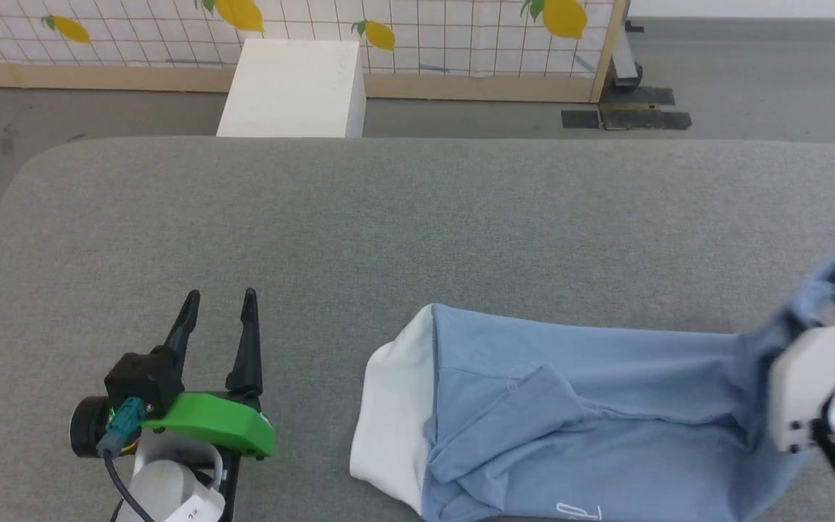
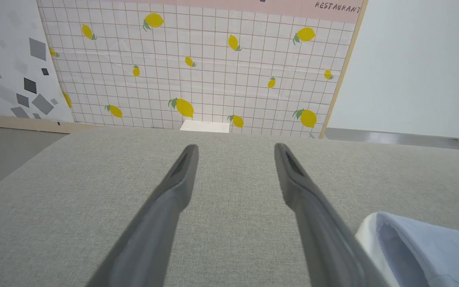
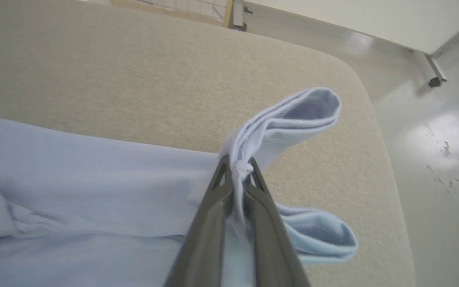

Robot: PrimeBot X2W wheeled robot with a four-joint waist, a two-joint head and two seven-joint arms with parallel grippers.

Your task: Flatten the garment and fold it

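The garment [image 1: 606, 428], light blue with a white lining showing at its left end, lies partly bunched along the near right of the grey padded table [image 1: 417, 217]. A small white outline mark shows at its near edge. My right gripper [image 3: 237, 164] is shut on a pinched fold of the garment [image 3: 94, 171], lifting that end off the table; a loop of cloth sticks out past the fingertips. My left gripper [image 1: 218, 304] rests open over bare table, left of the garment and apart from it, with nothing between its fingers [image 2: 181, 179]. The garment's white end [image 2: 424, 247] sits just right of them.
A white box [image 1: 294, 87] stands on the floor beyond the table's far edge, in front of a lemon-patterned panel [image 1: 425, 29]. The table's rounded right corner [image 3: 373, 119] lies close to the lifted cloth, with grey floor [image 3: 444, 159] beyond it.
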